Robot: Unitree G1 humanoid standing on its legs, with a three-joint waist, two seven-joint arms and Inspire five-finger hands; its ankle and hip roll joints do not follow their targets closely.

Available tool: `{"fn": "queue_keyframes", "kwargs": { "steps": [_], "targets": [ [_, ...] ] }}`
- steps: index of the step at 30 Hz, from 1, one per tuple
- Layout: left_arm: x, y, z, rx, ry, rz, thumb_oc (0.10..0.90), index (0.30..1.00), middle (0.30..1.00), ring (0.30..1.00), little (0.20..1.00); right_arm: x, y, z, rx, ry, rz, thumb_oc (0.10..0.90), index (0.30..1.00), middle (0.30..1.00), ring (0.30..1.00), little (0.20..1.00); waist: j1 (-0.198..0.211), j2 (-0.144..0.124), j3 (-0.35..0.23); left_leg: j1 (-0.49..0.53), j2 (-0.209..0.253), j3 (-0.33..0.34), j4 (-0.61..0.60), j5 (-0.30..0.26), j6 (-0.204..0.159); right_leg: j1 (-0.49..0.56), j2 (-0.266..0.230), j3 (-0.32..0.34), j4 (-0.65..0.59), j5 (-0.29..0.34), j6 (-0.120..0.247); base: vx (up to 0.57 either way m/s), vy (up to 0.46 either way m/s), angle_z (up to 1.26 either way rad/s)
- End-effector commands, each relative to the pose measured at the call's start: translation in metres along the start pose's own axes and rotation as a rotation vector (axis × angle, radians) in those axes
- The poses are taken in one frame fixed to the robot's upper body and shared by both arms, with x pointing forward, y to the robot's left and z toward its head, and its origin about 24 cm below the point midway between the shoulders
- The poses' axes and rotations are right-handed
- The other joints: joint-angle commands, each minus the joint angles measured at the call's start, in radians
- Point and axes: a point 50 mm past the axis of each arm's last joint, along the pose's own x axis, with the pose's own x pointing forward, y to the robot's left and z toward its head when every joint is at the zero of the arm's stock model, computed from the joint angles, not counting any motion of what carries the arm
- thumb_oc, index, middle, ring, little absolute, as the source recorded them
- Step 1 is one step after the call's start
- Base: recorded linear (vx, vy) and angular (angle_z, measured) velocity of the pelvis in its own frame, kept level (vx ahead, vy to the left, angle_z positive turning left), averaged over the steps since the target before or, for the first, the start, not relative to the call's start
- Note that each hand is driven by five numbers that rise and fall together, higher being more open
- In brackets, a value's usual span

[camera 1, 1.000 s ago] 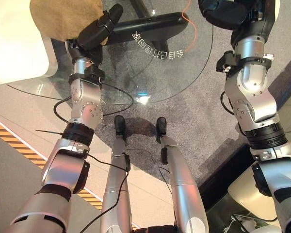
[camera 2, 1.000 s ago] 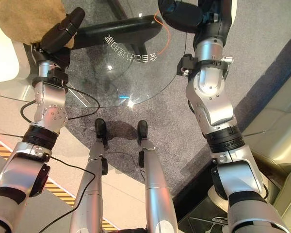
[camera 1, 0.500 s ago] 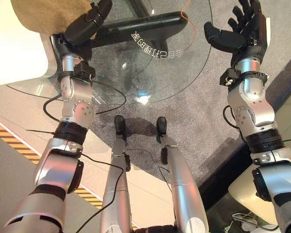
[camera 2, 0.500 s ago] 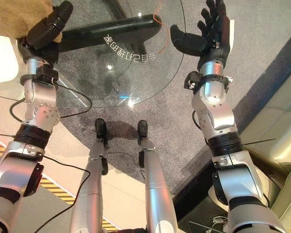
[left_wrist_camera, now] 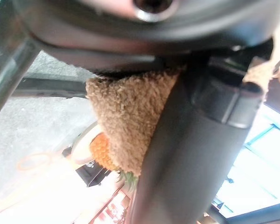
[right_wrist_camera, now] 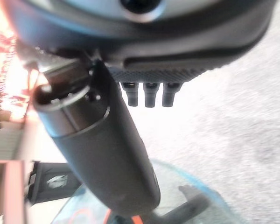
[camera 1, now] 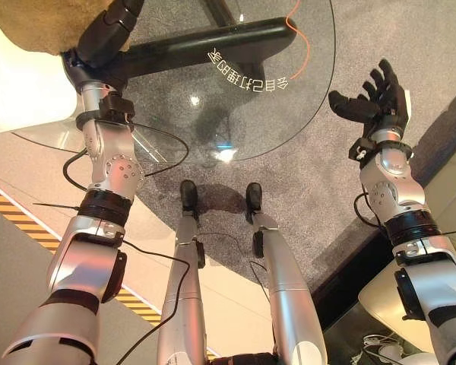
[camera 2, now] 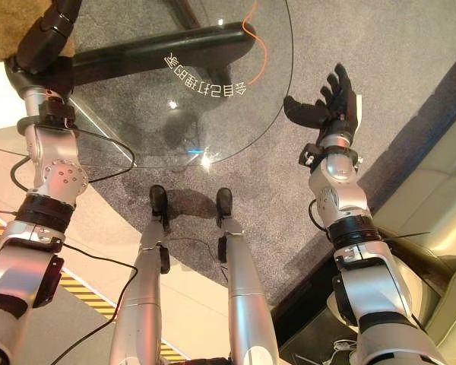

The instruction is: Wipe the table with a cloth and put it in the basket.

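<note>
The tan cloth was pinched in the left hand, its fingers closed on it above the left part of the glass table, presumably for carrying away. The right hand was held beside the table's right rim, fingers spread, empty.

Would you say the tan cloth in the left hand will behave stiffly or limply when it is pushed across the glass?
Probably limp: the cloth drapes and folds against the left hand. Its nubby pile suggests it is light and likely grips rather than slides on the glass table.
</note>
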Motion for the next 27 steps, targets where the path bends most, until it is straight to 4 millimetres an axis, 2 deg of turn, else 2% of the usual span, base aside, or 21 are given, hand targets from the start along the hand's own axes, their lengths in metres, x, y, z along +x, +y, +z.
{"fn": "queue_keyframes", "kwargs": {
  "steps": [1, 11, 14, 27],
  "targets": [
    [0.034, -0.035, 0.071, -0.045, -0.349, -0.153, 0.100, 0.300, 0.300, 0.300, 0.200, 0.004, -0.025, 0.027, 0.054, -0.138, -0.051, 0.800, 0.900, 0.900, 0.900, 0.900, -0.010, 0.055, -0.024, 0.011, -0.024, -0.005, 0.133, -0.158, 0.027, 0.090, 0.007, 0.008, -0.085, -0.024, 0.042, 0.00, 0.000, 0.00],
    [0.039, -0.022, 0.087, 0.012, -0.368, -0.078, 0.100, 0.300, 0.300, 0.300, 0.200, 0.003, -0.063, -0.007, 0.029, 0.000, -0.169, 0.800, 0.900, 0.900, 0.900, 0.900, 0.003, 0.046, -0.024, 0.004, -0.026, -0.009, 0.136, -0.161, 0.027, 0.088, 0.012, -0.001, -0.085, -0.023, 0.040, 0.00, -0.003, 0.00],
    [0.042, -0.015, 0.095, 0.033, -0.376, -0.047, 0.100, 0.300, 0.300, 0.300, 0.200, 0.000, -0.081, -0.021, 0.025, 0.046, -0.214, 0.800, 0.900, 0.900, 0.900, 0.900, 0.008, 0.045, -0.024, 0.000, -0.028, -0.011, 0.141, -0.164, 0.029, 0.087, 0.014, -0.003, -0.084, -0.024, 0.039, 0.00, 0.000, 0.00],
    [0.046, 0.009, 0.112, 0.154, -0.370, 0.098, 0.100, 0.300, 0.300, 0.300, 0.200, -0.016, -0.123, -0.054, -0.009, 0.183, -0.318, 0.800, 0.900, 0.900, 0.900, 0.900, 0.019, 0.036, -0.024, -0.011, -0.028, -0.020, 0.154, -0.170, 0.033, 0.086, 0.019, -0.014, -0.085, -0.022, 0.039, 0.00, -0.007, 0.00]
  ]
}}
